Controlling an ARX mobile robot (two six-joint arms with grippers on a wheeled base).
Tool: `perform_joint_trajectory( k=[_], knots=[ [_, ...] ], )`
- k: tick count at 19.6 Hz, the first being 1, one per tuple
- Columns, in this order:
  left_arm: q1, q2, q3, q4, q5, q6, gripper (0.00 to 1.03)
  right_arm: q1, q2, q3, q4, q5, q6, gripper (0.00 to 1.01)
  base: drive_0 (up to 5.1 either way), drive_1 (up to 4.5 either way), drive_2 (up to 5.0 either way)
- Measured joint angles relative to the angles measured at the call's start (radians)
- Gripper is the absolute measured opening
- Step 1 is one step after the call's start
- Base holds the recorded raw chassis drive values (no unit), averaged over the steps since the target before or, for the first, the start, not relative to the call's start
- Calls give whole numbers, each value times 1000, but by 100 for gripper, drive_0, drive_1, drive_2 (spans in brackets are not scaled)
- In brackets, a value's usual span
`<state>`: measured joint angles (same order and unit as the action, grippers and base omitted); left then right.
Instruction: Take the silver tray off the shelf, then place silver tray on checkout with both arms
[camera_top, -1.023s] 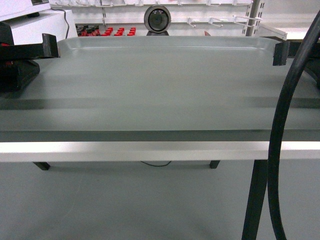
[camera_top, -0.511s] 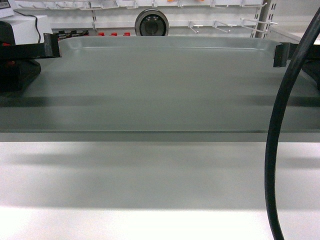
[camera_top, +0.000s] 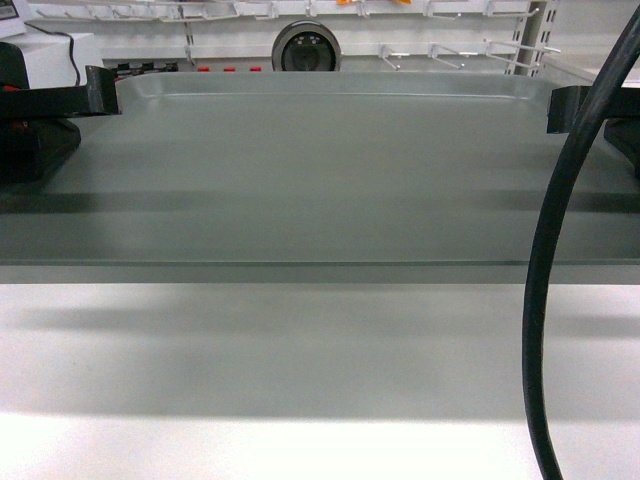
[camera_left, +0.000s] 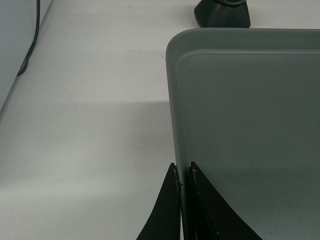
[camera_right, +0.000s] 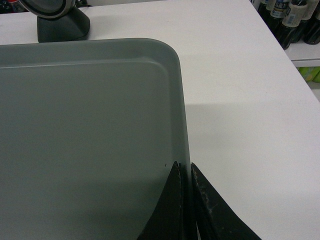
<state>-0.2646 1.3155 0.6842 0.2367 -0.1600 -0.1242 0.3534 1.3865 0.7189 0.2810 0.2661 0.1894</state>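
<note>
Your left pincer is clenched on the left short rim of the silver tray, one jaw outside the lip and one inside; your right pincer grips the right short rim the same way. In the head view they sit at 9 and 3 o'clock on the tray, so neither arm is nearer: the load is shared, and the tray's long axis runs straight across from one pincer to the other.

The relation your next move turns on is vertical. The tray hangs level above the white tabletop, which is the checkout, and a soft shadow spreads beneath it; I judge it is not yet resting. The surface lies directly below both pincers, so lower both ends together to keep the tray flat.

Farther off, at 12 o'clock beyond the far rim, a round scanner on a dark stand sits on the tabletop, just clear of the tray's far corners in the wrist views. Behind it run white shelf boards.

Compared with a second ago, the tabletop's front edge and the floor below have dropped out of the head view: white tabletop now fills the foreground. Over the last half second almost nothing shifts.
</note>
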Motion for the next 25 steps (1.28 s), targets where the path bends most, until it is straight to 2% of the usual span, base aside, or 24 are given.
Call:
perform_joint_trajectory(
  k=[5, 6, 7, 8, 9, 10, 12, 14, 17, 18, 19, 21, 25],
  knots=[
    [0, 0, 0, 0, 0, 0, 3, 0, 0, 0, 0, 0, 0, 3, 0, 0, 0],
    [0, 0, 0, 0, -3, 0, 3, -1, 6, -14, 71, -13, 5, 3, 0, 0, 0],
    [-2, 0, 6, -21, -35, -11, 3, -5, 21, -21, 149, -40, 13, 3, 0, 0, 0],
    [-20, 6, 32, -84, -116, -36, 3, -8, 35, -21, 188, -65, 12, 2, 0, 0, 0],
    [-35, 19, 45, -84, -184, -50, 3, -8, 56, -17, 205, -74, 11, 2, 0, 0, 0],
    [-40, 41, 60, -71, -224, -52, 3, -8, 89, -9, 220, -84, 9, 2, 0, 0, 0],
    [-40, 99, 82, -51, -230, -52, 3, -27, 163, 23, 225, -107, 6, 2, 0, 0, 0],
    [-39, 152, 90, -11, -232, -52, 3, -34, 220, 49, 250, -111, 0, 2, 0, 0, 0],
    [4, 362, 183, 66, -194, -28, 3, -41, 415, 193, 229, -99, 0, 2, 0, 0, 0],
    [16, 417, 195, 83, -167, -26, 3, -41, 452, 201, 219, -89, 5, 2, 0, 0, 0],
    [19, 453, 200, 79, -163, -22, 3, -41, 488, 220, 171, -83, 22, 2, 0, 0, 0],
    [18, 467, 201, 58, -155, -32, 3, -40, 508, 264, 72, -79, 28, 2, 0, 0, 0],
    [18, 478, 201, 59, -156, -33, 3, -40, 517, 271, 51, -78, 29, 3, 0, 0, 0]
  ],
)
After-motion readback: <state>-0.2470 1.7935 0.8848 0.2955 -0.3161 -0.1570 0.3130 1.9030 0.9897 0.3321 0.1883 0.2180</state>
